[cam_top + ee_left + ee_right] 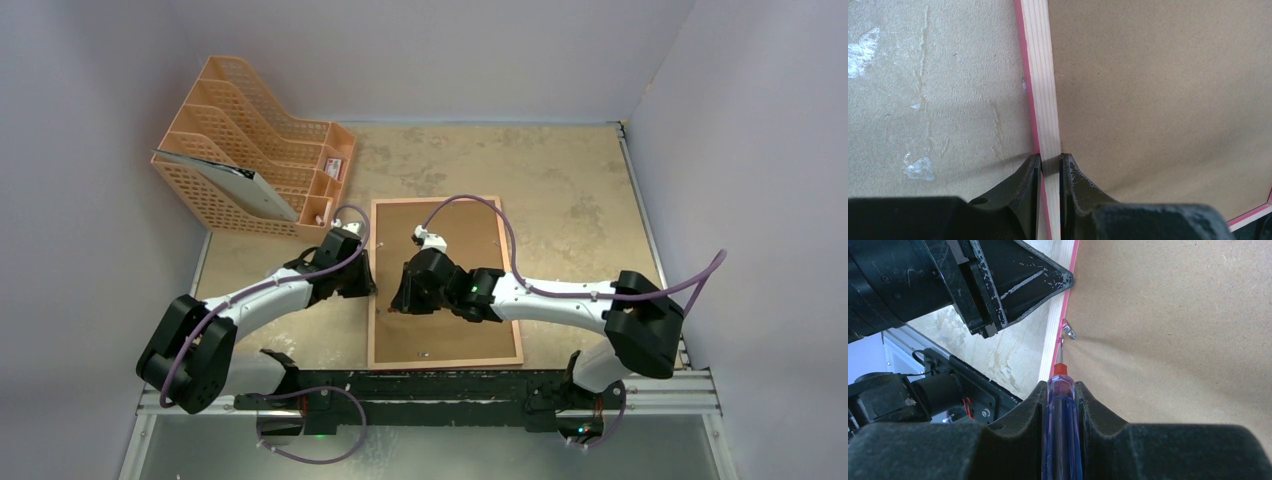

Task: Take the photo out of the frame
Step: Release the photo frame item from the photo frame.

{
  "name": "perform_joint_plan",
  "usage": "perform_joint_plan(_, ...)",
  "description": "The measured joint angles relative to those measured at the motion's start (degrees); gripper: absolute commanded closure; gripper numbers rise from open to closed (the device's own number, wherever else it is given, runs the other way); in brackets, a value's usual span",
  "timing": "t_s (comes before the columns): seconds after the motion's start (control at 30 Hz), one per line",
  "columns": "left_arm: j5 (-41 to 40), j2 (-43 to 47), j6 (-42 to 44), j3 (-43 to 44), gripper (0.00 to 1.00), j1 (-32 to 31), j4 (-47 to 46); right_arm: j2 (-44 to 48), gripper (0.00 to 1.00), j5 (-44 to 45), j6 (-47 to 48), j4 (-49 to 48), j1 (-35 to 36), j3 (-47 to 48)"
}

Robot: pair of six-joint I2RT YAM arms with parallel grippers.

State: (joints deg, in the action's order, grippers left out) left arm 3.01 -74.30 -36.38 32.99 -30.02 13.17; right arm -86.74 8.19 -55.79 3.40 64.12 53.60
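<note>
The mottled beige table (560,180) carries 2 things: the frame (450,342), back up, and an orange mesh file rack (250,140) at far left.

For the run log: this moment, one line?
left end effector: shut on frame rail | right end effector: shut on screwdriver, tip at clip
</note>
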Motion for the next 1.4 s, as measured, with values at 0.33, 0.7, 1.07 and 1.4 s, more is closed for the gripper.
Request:
perform_joint_plan(0.33,0.0,0.0,0.0,0.0,1.0,0.0,0.0,0.2,1.0,1.5,-2.6,0.1,0.0,-0.4)
perform_joint_plan(0.7,0.0,0.1,0.0,0.0,1.0,0.0,0.0,0.5,1.0,3.0,-4.2,-0.1,0.1,-0.9)
perform_joint_plan(1.07,0.0,0.1,0.0,0.0,1.0,0.0,0.0,0.5,1.0,4.5,-4.9,0.1,0.1,-0.9)
perform_joint_plan(1.4,0.0,0.1,0.0,0.0,1.0,0.0,0.0,0.5,1.0,5.2,-5.7,0.6,0.1,-0.9)
